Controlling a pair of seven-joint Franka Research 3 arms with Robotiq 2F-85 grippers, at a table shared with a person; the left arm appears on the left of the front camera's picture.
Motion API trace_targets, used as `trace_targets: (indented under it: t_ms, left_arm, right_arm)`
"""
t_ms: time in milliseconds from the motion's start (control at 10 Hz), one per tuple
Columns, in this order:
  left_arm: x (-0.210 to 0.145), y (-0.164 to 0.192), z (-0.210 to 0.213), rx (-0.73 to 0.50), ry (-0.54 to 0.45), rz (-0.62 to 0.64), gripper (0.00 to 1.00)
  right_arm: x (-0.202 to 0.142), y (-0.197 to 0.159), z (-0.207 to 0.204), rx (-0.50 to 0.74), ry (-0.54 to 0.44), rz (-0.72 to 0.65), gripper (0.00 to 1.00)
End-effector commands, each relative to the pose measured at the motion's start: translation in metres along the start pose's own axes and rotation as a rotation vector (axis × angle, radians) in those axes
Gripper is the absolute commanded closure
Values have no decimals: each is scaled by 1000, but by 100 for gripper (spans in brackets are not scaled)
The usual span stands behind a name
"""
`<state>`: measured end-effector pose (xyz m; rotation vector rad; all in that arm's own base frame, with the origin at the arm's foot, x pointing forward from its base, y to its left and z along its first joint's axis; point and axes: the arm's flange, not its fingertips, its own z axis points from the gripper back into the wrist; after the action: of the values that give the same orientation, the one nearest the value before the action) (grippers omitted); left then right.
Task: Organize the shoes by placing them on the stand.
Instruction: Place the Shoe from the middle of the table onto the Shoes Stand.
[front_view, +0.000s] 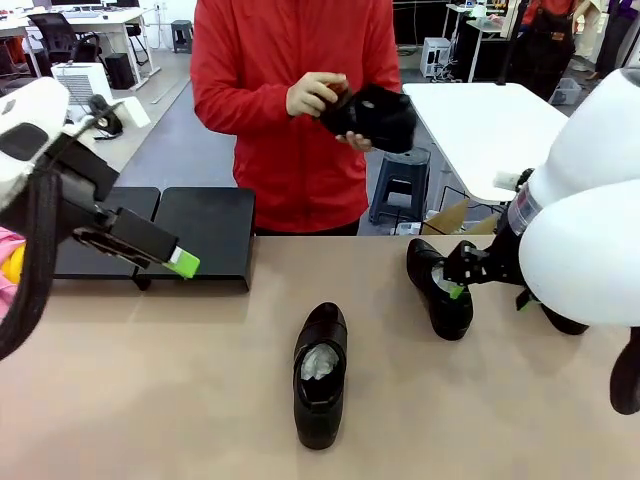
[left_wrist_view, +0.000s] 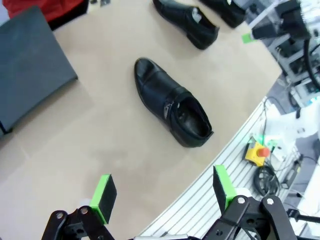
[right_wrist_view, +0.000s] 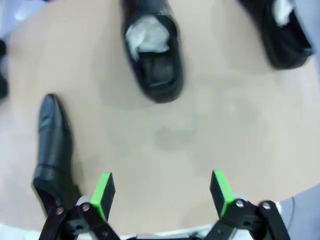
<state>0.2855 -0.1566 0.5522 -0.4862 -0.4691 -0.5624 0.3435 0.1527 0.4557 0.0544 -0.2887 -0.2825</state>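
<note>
Left gripper (left_wrist_view: 162, 192) hovers tilted beside the stand (front_view: 205, 228), jaws apart, empty. Right gripper (right_wrist_view: 161, 191) likewise, over two shoes (front_view: 440, 295). One shoe (front_view: 320, 385) lies mid table (front_view: 150, 400) - person's hands (front_view: 315, 95) hold a fourth shoe (front_view: 378, 115).

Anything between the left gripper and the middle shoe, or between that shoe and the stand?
Nothing visible. The left gripper hangs open above the table, and the middle shoe lies alone on it. Only bare table separates that shoe from the stand; the other shoes lie off to the right.
</note>
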Motion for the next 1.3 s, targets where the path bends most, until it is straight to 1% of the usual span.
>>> trace_targets:
  t_ms: [0, 100, 200, 300, 400, 500, 600, 800, 900, 1000, 1200]
  left_arm:
    - [-12, -57, -32, 87, 79, -20, 0]
    - [-12, -86, -51, 128, 90, -13, 0]
    - [-10, -110, -68, 182, 79, -8, 0]
    - [-6, -130, -84, 188, 107, 62, 0]
    - [-1, -142, -101, 244, 110, 107, 0]
    - [6, -151, -121, 257, 95, 145, 0]
    - [12, -160, -138, 269, 111, 194, 0]
    - [26, -165, -177, 343, 139, 262, 0]
    - [31, -166, -197, 357, 157, 295, 0]
    - [32, -168, -214, 335, 167, 339, 0]
    - [30, -168, -245, 329, 176, 374, 0]
  right_arm:
    - [32, -31, 9, -104, -37, -161, 0]
    - [46, -55, 16, -96, -68, -250, 0]
    - [55, -76, 20, -95, -82, -322, 0]
    - [60, -93, 21, -76, -75, -369, 0]
    - [61, -103, 19, -72, -69, -388, 0]
    - [63, -109, 17, -75, -64, -414, 0]
    - [65, -110, 19, -68, -70, -353, 0]
    - [65, -110, 19, -68, -70, -353, 0]
    - [65, -110, 19, -68, -70, -353, 0]
    - [65, -110, 19, -68, -70, -353, 0]
    - [65, -110, 19, -68, -70, -353, 0]
